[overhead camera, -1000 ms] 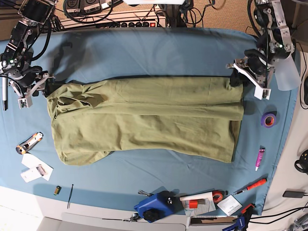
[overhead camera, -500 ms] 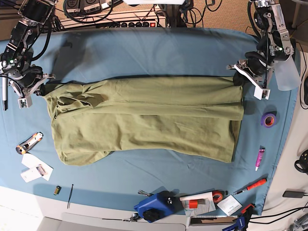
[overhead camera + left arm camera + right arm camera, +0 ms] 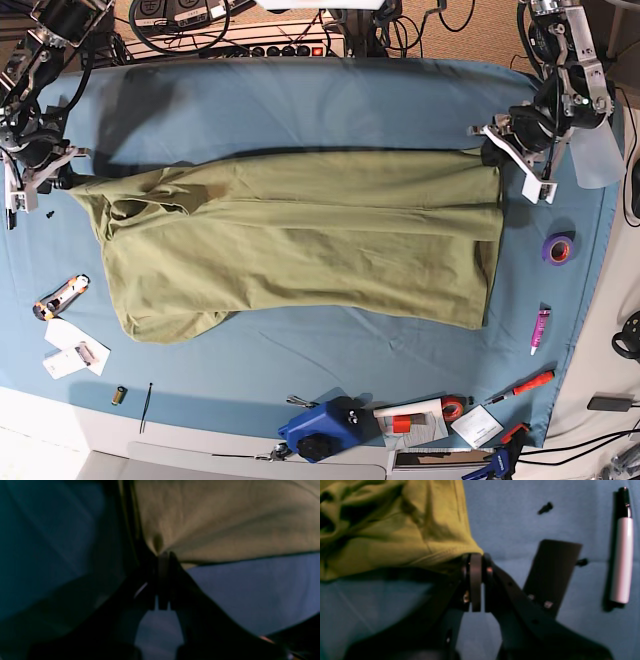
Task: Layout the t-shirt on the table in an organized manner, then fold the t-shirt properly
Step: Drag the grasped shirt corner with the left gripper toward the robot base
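On the left, the right gripper [image 3: 62, 180] has just clamped onto the shirt [image 3: 300, 240] corner and drags it outward. Across the table [image 3: 300, 100], the left gripper [image 3: 490, 152] now pinches the far-right corner, stretching the cloth flat for folding.

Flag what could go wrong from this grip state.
1. Both grippers pinch only the shirt's edge: the left gripper a small corner, the right gripper a hem. A hard pull could slip the fabric out.
2. The near-left part lies bunched and rounded, so stretching may not flatten it.
3. A pen lies beside the right gripper; moving outward might knock it.
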`<state>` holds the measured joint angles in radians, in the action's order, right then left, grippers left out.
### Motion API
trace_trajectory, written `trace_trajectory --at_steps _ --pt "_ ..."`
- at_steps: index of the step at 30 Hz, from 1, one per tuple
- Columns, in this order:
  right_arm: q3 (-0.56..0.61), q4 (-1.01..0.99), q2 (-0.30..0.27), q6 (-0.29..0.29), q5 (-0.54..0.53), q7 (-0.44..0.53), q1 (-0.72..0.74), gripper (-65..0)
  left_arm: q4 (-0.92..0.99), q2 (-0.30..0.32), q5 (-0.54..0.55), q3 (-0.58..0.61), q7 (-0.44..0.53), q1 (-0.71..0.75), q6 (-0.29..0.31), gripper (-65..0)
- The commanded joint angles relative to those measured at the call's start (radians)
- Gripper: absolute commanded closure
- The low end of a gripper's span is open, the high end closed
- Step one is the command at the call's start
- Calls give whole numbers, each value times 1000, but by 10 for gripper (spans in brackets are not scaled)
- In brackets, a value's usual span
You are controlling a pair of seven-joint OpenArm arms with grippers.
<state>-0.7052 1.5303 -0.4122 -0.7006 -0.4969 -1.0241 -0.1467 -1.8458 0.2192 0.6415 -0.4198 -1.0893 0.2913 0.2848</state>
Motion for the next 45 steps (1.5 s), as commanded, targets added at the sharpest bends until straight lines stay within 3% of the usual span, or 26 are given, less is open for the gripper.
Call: trace_trajectory --at_steps 1,11,18,23,27,37,38,39,42,44,45 --pt "-10 14 -26 2 -9 10 -5 0 -29 11 17 -4 0 0 3 0" --pt "-21 96 -26 2 -11 -2 -105 0 -125 19 10 -6 -3 113 3 0" --pt "-136 152 -26 2 -12 -48 -114 0 -170 20 11 -89 -35 136 6 0" --pt "-165 152 -26 2 -64 -106 -142 0 -170 19 67 -133 -79 147 84 0" --pt "-165 152 -23 2 -114 -107 -177 0 -170 19 101 -133 -85 181 83 0" --pt "-164 152 8 2 -116 -112 -187 0 -170 19 99 -133 -79 222 83 0" --pt "-164 152 9 2 -116 -120 -187 0 -170 19 99 -133 -79 225 83 -6" --pt "-164 152 8 2 -116 -129 -186 0 -170 19 99 -133 -82 227 82 -57" --pt "-164 152 8 2 -117 -134 -187 -145 -170 19 98 -133 -103 230 82 -198" --pt "-164 152 8 2 -117 -140 -187 -219 -170 19 100 -133 -131 230 82 -226" --pt "-165 152 6 2 -124 -150 -186 -225 -171 19 100 -133 -140 230 82 -226"
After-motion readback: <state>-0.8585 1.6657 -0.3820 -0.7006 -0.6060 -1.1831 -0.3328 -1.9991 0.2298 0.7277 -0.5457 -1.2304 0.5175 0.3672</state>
